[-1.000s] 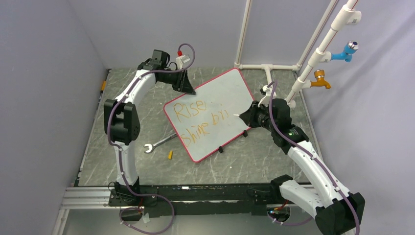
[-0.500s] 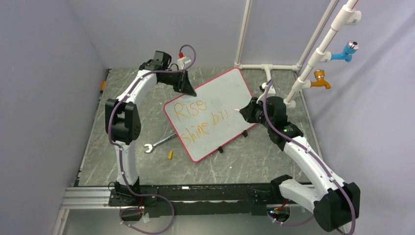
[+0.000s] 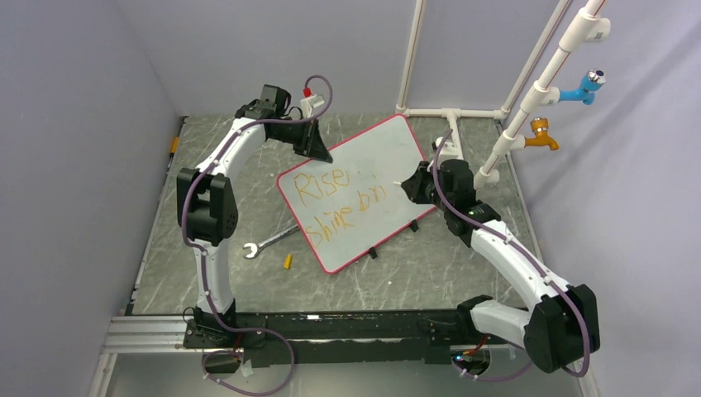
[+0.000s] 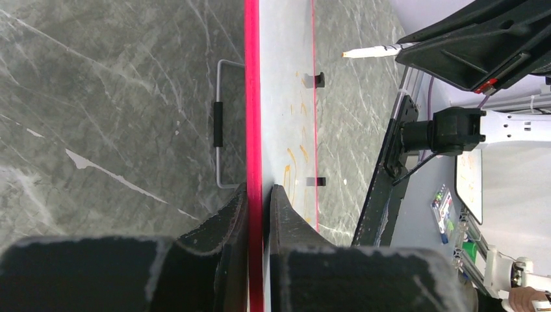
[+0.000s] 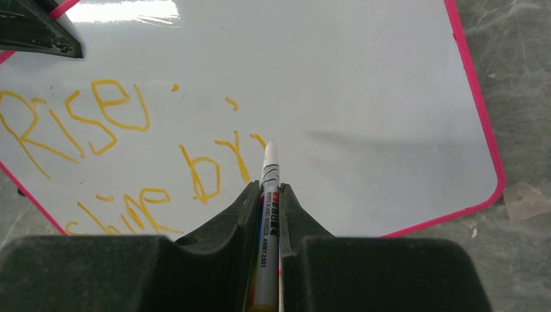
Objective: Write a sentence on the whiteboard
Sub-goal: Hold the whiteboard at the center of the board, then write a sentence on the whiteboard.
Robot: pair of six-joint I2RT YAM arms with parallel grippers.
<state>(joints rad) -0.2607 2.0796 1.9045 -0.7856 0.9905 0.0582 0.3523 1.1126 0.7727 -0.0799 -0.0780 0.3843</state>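
The whiteboard (image 3: 380, 157) with a red-pink rim stands tilted on the grey table. The orange sentence (image 3: 339, 203) reads "Rise" on top and "shine bri" below. My left gripper (image 3: 318, 153) is shut on the board's far left rim (image 4: 252, 97), one finger (image 4: 227, 214) on each side. My right gripper (image 3: 411, 186) is shut on a white board marker (image 5: 269, 175). Its tip points at the board (image 5: 364, 84) just right of the last orange stroke (image 5: 240, 156). I cannot tell whether the tip touches the board.
A metal wrench (image 3: 269, 240) and a small yellow cap (image 3: 288, 261) lie left of the board's near corner. White pipes with a blue tap (image 3: 588, 84) and an orange tap (image 3: 541, 132) rise at the back right. A wire stand (image 4: 219, 123) shows behind the board.
My right arm has reached farther in and to the left, carrying the marker tip slightly left and up over the board. The left gripper and the board have not moved.
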